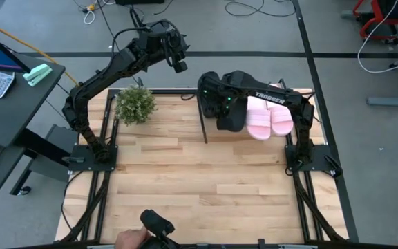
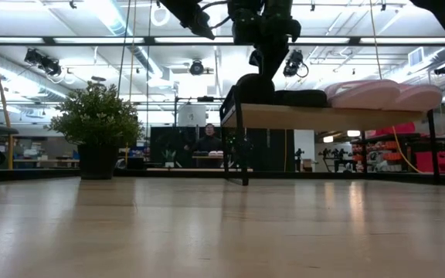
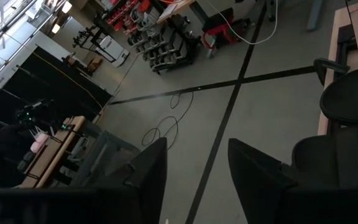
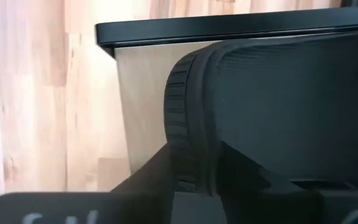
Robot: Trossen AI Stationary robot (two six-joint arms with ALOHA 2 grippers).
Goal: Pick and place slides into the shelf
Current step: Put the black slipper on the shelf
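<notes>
On the shelf [image 2: 315, 116], at about one o'clock from the table's centre, four slides are being shown side by side: two pale pink slides [image 1: 269, 117] toward three o'clock, two black ones beside them. Over the shelf's nine o'clock end, the outermost black slide [image 4: 278, 112] is being straddled by the right gripper [image 1: 211, 88], its fingers opening around the ribbed edge of the sole. Beyond the table's far edge, near eleven o'clock, the left gripper [image 3: 194, 168] is being held spread apart over the floor, near a potted plant [image 1: 135, 105].

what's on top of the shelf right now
On the shelf lie two pale pink slides and two black slides. The right gripper is over the end black slide, hiding part of it.
</notes>
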